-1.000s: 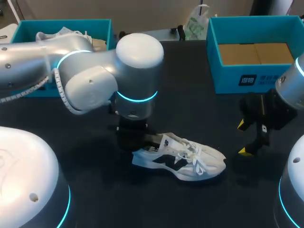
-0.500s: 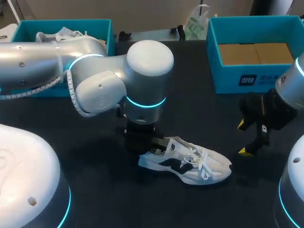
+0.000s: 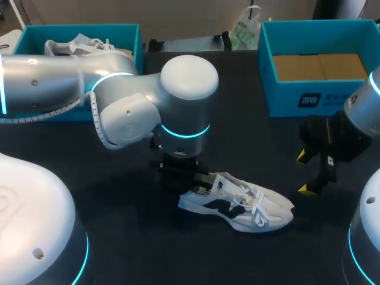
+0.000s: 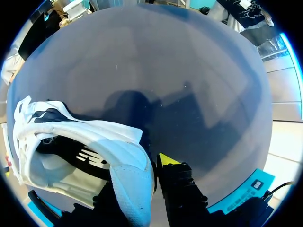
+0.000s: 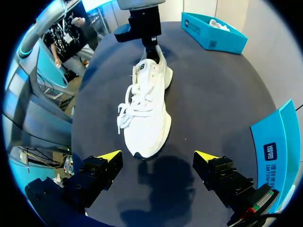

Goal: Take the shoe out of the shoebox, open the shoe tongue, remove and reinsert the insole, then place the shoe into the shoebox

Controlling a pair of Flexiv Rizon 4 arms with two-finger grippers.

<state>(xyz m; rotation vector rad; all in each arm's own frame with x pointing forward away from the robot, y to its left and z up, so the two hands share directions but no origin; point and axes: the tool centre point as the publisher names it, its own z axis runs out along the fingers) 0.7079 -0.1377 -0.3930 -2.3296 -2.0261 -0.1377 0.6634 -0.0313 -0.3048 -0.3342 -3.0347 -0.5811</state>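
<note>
One white laced shoe (image 3: 237, 205) (dark matte table (image 3: 249, 142))

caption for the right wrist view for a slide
Open right end effector faces the toe of the white shoe on the table; left end effector holds its heel.

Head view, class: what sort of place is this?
Probably a robotics lab bench: a left arm and a right arm over a dark table, a white sneaker, two teal shoeboxes.
</note>
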